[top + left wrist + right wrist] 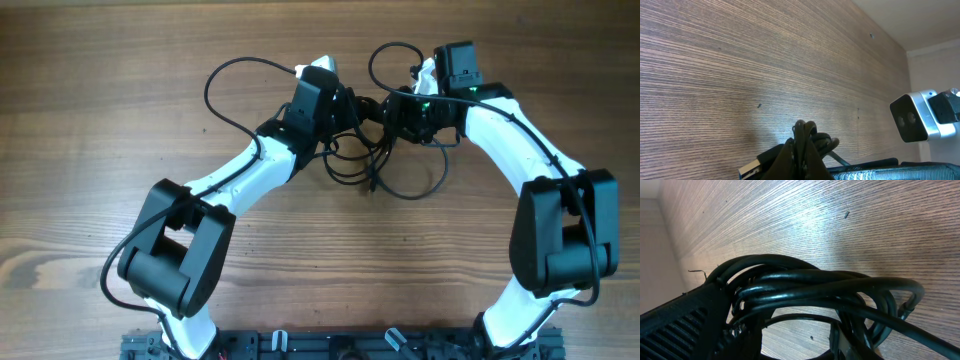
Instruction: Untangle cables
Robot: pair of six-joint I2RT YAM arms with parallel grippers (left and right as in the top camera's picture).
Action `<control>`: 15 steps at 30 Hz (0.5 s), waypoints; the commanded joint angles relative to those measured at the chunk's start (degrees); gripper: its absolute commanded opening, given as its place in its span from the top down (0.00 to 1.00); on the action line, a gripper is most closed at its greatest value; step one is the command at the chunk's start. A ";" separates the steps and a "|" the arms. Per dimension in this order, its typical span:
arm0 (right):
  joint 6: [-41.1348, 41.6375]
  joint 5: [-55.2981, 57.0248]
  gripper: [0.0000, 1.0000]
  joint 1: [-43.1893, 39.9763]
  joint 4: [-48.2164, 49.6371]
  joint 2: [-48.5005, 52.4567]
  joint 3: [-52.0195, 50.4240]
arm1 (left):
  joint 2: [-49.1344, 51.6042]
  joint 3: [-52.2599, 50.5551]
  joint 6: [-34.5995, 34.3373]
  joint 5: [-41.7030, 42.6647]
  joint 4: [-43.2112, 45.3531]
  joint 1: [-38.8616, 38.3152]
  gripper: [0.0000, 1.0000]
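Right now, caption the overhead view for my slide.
Overhead: left gripper and right gripper hold tangled black cables between them over a wooden table.

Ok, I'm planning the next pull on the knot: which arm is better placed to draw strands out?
Right, probably. The left gripper is shut on a small bunch of the cables, a good anchor; the right gripper holds several strands, with the larger loose loop lying on its side.

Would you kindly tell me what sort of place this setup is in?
Probably a robotics lab bench: two white robot arms mounted at a wood-grain table, a rail along its near edge, and tangled black cables between them.
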 commanded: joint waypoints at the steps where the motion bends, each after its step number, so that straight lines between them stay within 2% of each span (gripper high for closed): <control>1: -0.83 0.50 0.55 -0.02 -0.07 0.70 0.07 | -1.84 -0.20 -0.59 0.92 0.37 -0.09 0.96; 15: -1.11 0.28 0.55 -0.02 -0.07 0.70 0.07 | -1.84 -0.20 -2.08 1.57 -0.02 -0.07 0.96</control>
